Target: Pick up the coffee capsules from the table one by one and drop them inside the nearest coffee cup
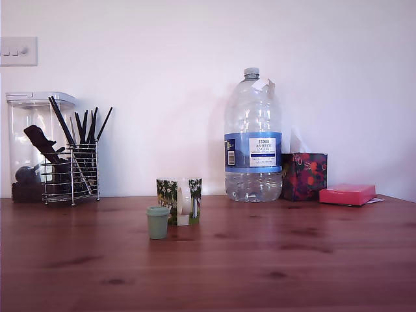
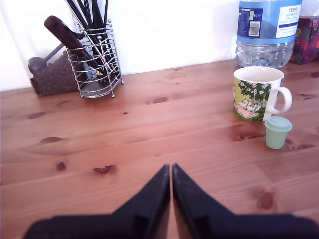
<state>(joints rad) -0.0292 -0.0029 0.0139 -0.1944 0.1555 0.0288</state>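
Hovering low over the bare wood, the claw point(image 2: 171, 172) has its two black fingers pressed tip to tip, clenched on nothing, with only a thin seam between them. It shows in the wrist view alone. One pale green coffee capsule point(image 1: 157, 222) stands upright on the counter point(image 1: 273, 260), rim on top, just beside the coffee cup point(image 1: 179, 201). In the exterior view the capsule sits a touch nearer the camera and toward that view's left of the cup; whether the two actually touch, I cannot tell. The cup is upright too, tree print all round, its white handle turned toward the capsule, and from the wrist view its inside looks white, though the bottom is out of sight. Capsule and cup are well apart from the claw.

Back along the wall, a wire utensil holder point(image 1: 71, 172) full of dark tools stands at the exterior view's left, next to a clear lidded container point(image 1: 29, 140). A big water bottle point(image 1: 253, 140) rises behind the cup, and further to the exterior view's right come a dark floral box point(image 1: 304, 176) and a flat pink box point(image 1: 347, 194).
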